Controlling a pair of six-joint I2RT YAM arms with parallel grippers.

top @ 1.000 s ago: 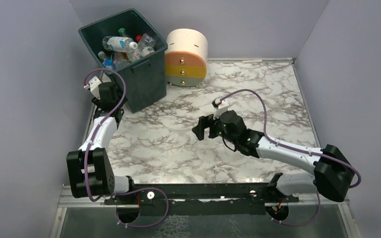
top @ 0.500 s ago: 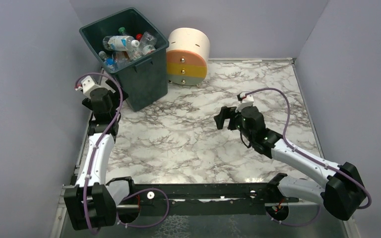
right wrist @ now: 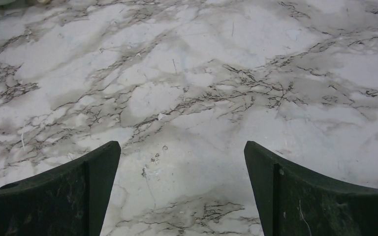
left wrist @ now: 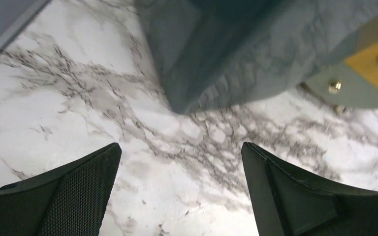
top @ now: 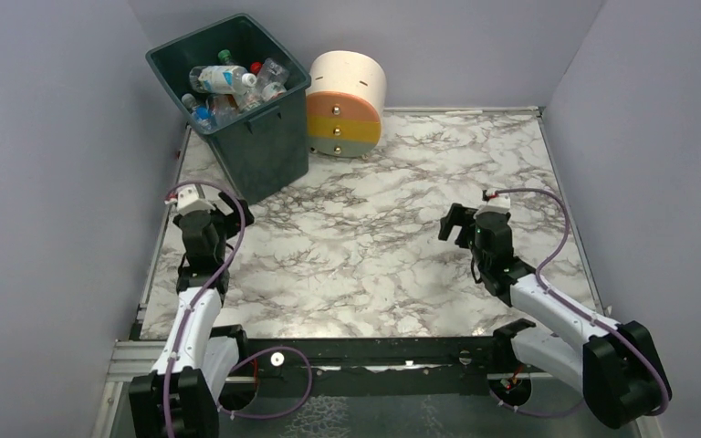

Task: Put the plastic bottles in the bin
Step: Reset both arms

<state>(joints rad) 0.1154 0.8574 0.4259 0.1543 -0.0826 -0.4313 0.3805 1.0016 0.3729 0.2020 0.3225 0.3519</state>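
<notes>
1. At far left corner of desk (top: 374,255): bin (top: 265,155), plastic bottles (top: 228,87) inside.
2. Just right of bin, at far edge: drawer unit (top: 345,105).
3. Before bin, near left edge: left tool (left wrist: 180,150); near right edge: right tool (right wrist: 182,147).

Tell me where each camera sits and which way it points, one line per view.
Top: high behind the arms, looking down on the table, bin, bottles and drawer unit; both arms show.
Left wrist: low over the table, facing the bin's base; open left claw tips show.
Right wrist: looks down at the table; open right claw tips show.
Shared: top and left wrist both show bin and drawer unit.
</notes>
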